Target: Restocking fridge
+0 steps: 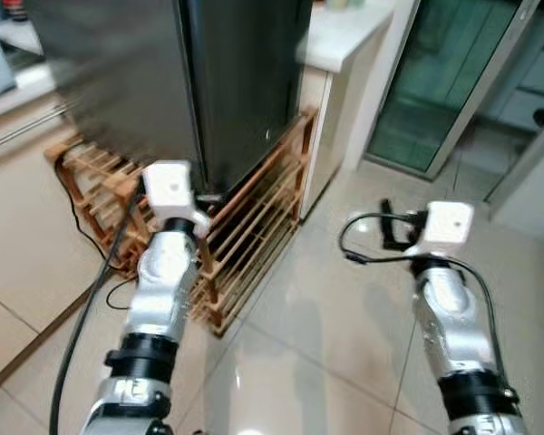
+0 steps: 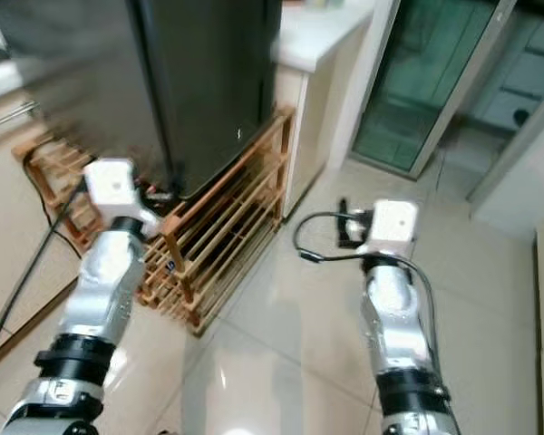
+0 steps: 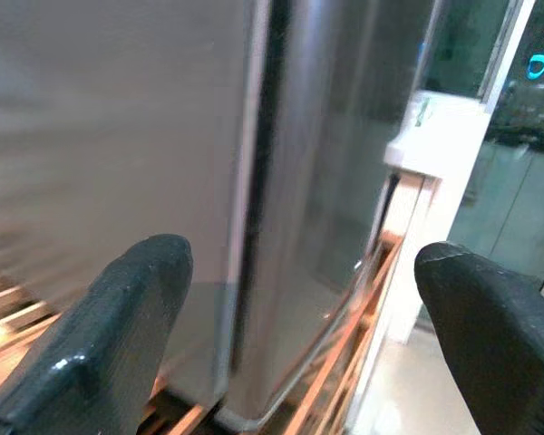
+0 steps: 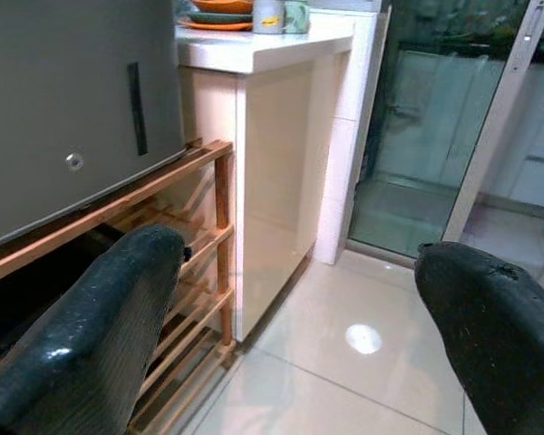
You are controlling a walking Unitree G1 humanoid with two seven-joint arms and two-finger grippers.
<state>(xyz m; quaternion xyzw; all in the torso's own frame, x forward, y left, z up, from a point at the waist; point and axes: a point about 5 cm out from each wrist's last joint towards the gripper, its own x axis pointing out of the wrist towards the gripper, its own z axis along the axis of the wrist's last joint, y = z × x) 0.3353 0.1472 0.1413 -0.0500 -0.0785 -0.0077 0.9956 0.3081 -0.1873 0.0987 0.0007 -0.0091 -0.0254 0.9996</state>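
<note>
The dark steel fridge (image 1: 218, 82) stands shut on a low wooden slatted rack (image 1: 254, 227), just ahead and to my left. My left gripper (image 3: 304, 308) is open and empty, held close to the fridge's lower corner where the door edge (image 3: 254, 181) meets the side. My right gripper (image 4: 299, 308) is also open with nothing between its fingers (image 4: 476, 308). It hovers over the glossy floor to the right of the rack, facing the white counter cabinet (image 4: 272, 181). No items for stocking can be made out.
A white counter (image 1: 344, 36) with dishes (image 4: 222, 9) adjoins the fridge on the right. Beyond it is a glass sliding door (image 1: 444, 82). A black cable (image 1: 86, 308) trails over the floor at my left. Pale tiles (image 1: 326, 344) spread between the arms.
</note>
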